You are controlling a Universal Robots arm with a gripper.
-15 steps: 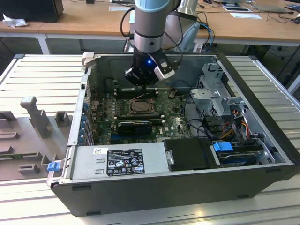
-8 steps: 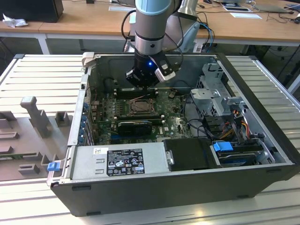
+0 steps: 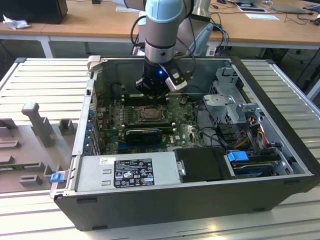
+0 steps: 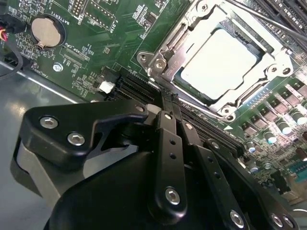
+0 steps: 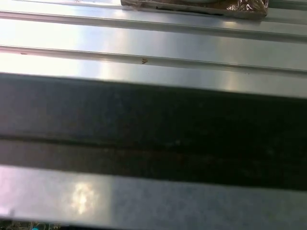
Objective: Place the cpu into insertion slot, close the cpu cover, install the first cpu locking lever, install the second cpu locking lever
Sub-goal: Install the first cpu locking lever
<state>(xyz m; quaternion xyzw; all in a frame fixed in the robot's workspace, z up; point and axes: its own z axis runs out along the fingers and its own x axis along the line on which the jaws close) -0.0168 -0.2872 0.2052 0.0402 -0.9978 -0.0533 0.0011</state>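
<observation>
Cpu (image 4: 218, 62) seated in insertion slot (image 4: 165, 72), cpu cover (image 4: 278, 57) down over it. Tool (image 4: 168, 103) just beside slot corner, fingers pinched together, empty. Risk: tips skidding onto board, lever missed.

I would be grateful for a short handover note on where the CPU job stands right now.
Gripper: fingers together, holding nothing, tips at the socket's edge by a corner of the cpu cover.
Cpu: already seated in the insertion slot; its pale face shows through the cover's window.
Cover: lies flat over the cpu, so it looks closed.
Locking levers: a thin rod runs past the socket's far side; I cannot tell whether either lever is latched.
Left: confirm and finish both levers.
</observation>
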